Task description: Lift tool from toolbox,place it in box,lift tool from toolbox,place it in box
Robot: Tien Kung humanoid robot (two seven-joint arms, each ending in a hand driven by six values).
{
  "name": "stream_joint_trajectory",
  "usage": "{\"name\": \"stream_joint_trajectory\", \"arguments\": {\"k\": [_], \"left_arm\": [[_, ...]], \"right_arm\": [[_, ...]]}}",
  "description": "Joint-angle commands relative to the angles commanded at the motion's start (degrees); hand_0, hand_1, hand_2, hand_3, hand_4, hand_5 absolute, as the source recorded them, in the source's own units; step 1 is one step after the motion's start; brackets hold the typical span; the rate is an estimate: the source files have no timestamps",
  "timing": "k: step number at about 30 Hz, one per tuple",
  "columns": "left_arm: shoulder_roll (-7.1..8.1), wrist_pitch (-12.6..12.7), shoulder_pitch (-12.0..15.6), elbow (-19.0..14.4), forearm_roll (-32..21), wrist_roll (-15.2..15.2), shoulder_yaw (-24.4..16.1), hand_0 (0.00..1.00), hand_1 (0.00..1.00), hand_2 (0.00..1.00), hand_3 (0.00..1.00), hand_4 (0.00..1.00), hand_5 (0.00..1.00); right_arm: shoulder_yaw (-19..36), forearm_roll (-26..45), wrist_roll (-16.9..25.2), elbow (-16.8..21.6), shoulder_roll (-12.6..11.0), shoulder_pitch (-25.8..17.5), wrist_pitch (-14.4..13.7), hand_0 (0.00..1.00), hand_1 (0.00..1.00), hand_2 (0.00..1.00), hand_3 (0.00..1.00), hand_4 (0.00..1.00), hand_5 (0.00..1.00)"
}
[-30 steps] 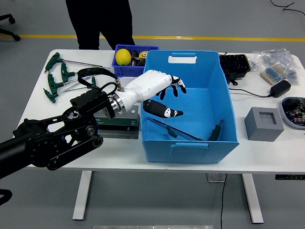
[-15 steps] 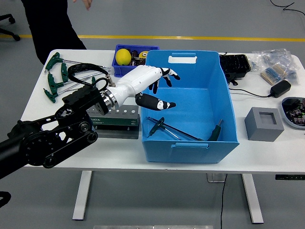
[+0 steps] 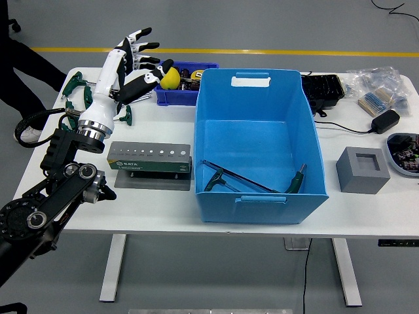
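A large blue box (image 3: 260,145) stands mid-table. Two green-handled T-wrenches (image 3: 252,183) lie crossed on its floor near the front wall. More green-handled T-wrenches (image 3: 73,91) lie at the table's far left. My left hand (image 3: 134,62), white with black fingertips, is raised high above those wrenches, left of the box, fingers spread and empty. A grey and green tool holder (image 3: 150,159) with a row of holes sits just left of the box. The right arm is out of view.
A small blue bin (image 3: 171,92) with a yellow ball (image 3: 169,78) stands behind the box's left corner. A grey square block (image 3: 362,170), a black adapter with cable (image 3: 383,120), plastic bags (image 3: 374,91) and a parts tray (image 3: 403,149) lie at right. A person's legs (image 3: 23,65) show at far left.
My left hand has pulled out of the blue box and swung up and left, over the wrenches. A second wrench now lies in the box. The person has walked off to the left.
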Motion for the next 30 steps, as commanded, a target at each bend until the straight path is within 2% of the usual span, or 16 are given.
{"name": "stream_joint_trajectory", "arguments": {"k": [1, 4, 7, 8, 11, 13, 14, 16, 22, 26, 30], "left_arm": [[-0.38, -1.0, 1.0, 0.1, -2.6, -1.2, -1.0, 0.907, 0.890, 0.940, 0.885, 0.910, 0.716], [-1.09, -4.8, 3.3, 1.0, -9.7, -1.4, -3.1, 0.907, 0.890, 0.940, 0.885, 0.910, 0.716], [-1.63, -9.8, 5.4, 1.9, -17.1, 0.7, -5.0, 0.907, 0.890, 0.940, 0.885, 0.910, 0.716], [-1.73, -11.0, 5.9, 2.1, -19.4, 1.4, -5.5, 0.893, 0.874, 0.942, 0.851, 0.934, 0.852], [-2.09, -13.9, 7.6, 2.3, -25.1, 4.2, -7.8, 0.893, 0.874, 0.942, 0.851, 0.934, 0.852], [-2.18, -15.3, 8.4, 2.5, -25.2, 6.3, -9.3, 0.893, 0.874, 0.942, 0.851, 0.934, 0.852], [-2.27, -16.1, 8.9, 2.5, -24.7, 7.2, -10.3, 0.878, 0.843, 0.929, 0.839, 0.947, 0.909], [-2.48, -17.0, 9.6, 2.5, -23.6, 8.0, -12.1, 0.878, 0.843, 0.929, 0.839, 0.947, 0.909], [-3.17, -18.0, 11.0, 2.8, -19.1, 9.1, -17.8, 0.864, 0.807, 0.916, 0.830, 0.949, 0.914], [-3.02, -19.1, 12.1, 2.7, -14.8, 10.3, -20.8, 0.853, 0.792, 0.897, 0.823, 0.952, 0.925], [-3.16, -18.8, 13.1, 3.3, -13.0, 9.7, -22.9, 0.853, 0.792, 0.897, 0.823, 0.952, 0.925]], "right_arm": [[0.0, 0.1, 0.1, 0.0, 0.0, 0.0, 0.0, 0.718, 0.719, 0.781, 0.621, 0.858, 0.742], [0.0, 0.1, 0.2, 0.0, 0.0, 0.0, 0.0, 0.718, 0.719, 0.781, 0.621, 0.858, 0.742], [0.0, 0.1, 0.3, 0.0, 0.0, 0.1, -0.1, 0.718, 0.719, 0.781, 0.621, 0.858, 0.742], [0.0, 0.2, 0.4, 0.0, 0.1, 0.1, -0.1, 0.720, 0.718, 0.781, 0.620, 0.857, 0.742], [-0.2, 0.6, 0.5, 0.0, 0.1, 0.1, -0.1, 0.720, 0.718, 0.781, 0.620, 0.857, 0.742], [-0.2, 0.6, 0.5, 0.0, 0.1, 0.1, -0.2, 0.720, 0.718, 0.781, 0.620, 0.857, 0.742], [-0.2, 0.5, 0.5, 0.0, 0.1, 0.2, -0.1, 0.719, 0.718, 0.781, 0.620, 0.856, 0.741], [-0.3, 0.6, 0.6, 0.0, 0.1, 0.1, -0.1, 0.719, 0.718, 0.781, 0.620, 0.856, 0.741], [-0.4, 0.7, 0.6, 0.0, 0.1, 0.1, -0.1, 0.719, 0.717, 0.781, 0.620, 0.855, 0.740], [-0.3, 0.5, 0.5, 0.1, 0.1, 0.0, -0.1, 0.718, 0.718, 0.779, 0.619, 0.854, 0.739], [-0.3, 0.6, 0.6, 0.1, 0.1, 0.0, -0.1, 0.718, 0.718, 0.779, 0.619, 0.854, 0.739]]}}
